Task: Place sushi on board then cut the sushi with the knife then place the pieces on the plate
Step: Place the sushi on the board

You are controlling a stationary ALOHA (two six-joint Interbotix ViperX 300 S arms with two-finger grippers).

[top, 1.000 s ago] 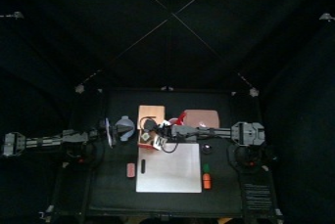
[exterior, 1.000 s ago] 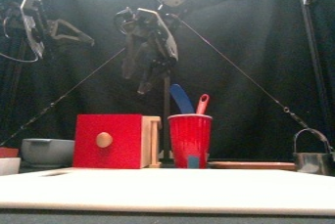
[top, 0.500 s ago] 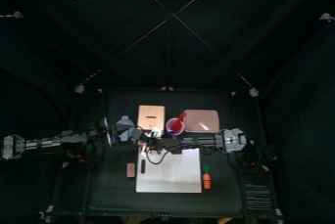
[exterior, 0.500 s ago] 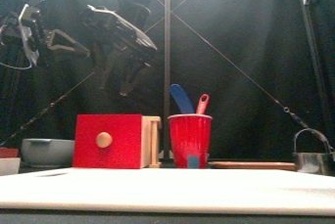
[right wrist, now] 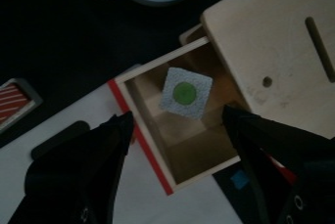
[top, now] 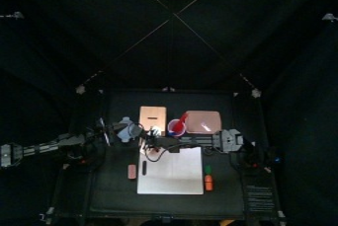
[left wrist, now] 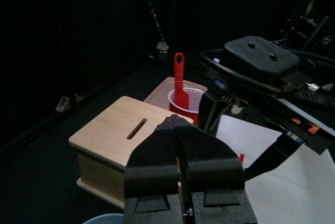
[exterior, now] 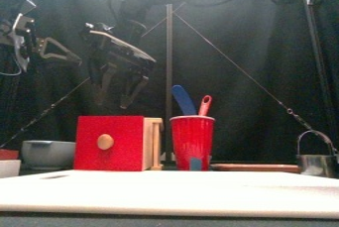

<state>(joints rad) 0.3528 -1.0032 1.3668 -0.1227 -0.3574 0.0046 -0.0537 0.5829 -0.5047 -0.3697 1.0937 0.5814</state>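
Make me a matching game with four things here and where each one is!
Things: 1 toy sushi; 2 blue knife; 3 blue-grey bowl; 4 metal cutter.
Places: A in the red cup; B far right of the red cup; C inside the open drawer; D left of the wooden box.
Pairs: 1-C, 2-A, 3-D, 4-B.

The right gripper [exterior: 117, 94] hangs, jaws spread, at the wooden box's six o'clock, over the open drawer. At the box's three o'clock, the red cup [exterior: 192, 142] holds a blue knife [exterior: 181, 98] and a red knife [exterior: 204, 104].
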